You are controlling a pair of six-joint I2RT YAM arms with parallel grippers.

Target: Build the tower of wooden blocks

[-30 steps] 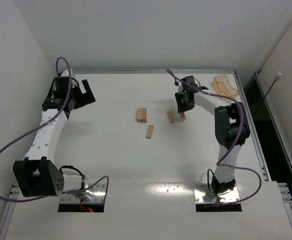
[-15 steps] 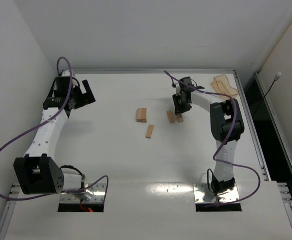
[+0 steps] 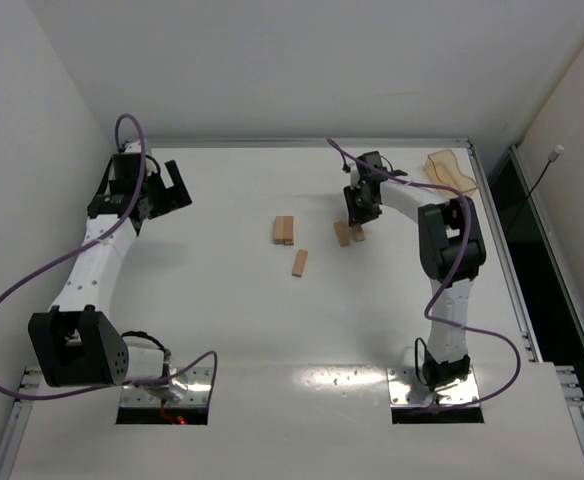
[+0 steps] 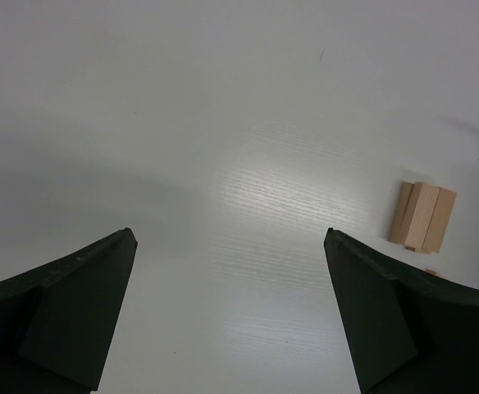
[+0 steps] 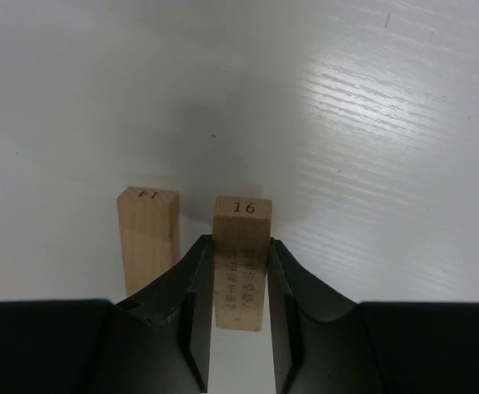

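Observation:
My right gripper [image 5: 239,244] is shut on a light tan wood block [image 5: 241,263] with 16 printed on its end, right of the table's middle [image 3: 358,234]. A second block [image 5: 148,238], marked 14, lies just left of it, close to my left finger. The tower [image 3: 284,230] is a low, compact cluster of planks laid side by side, further left; the left wrist view catches it at the right edge [image 4: 422,217]. One loose plank [image 3: 299,262] lies in front of it. My left gripper [image 3: 175,183] hangs wide open over bare table at the far left.
A translucent orange-tan tray [image 3: 450,172] sits at the far right corner, behind my right arm. White walls close in the table on the left and back. A raised rim runs along the right edge.
My right gripper has shifted slightly left with the block marked 16, closer to the block marked 14. The left arm has not moved.

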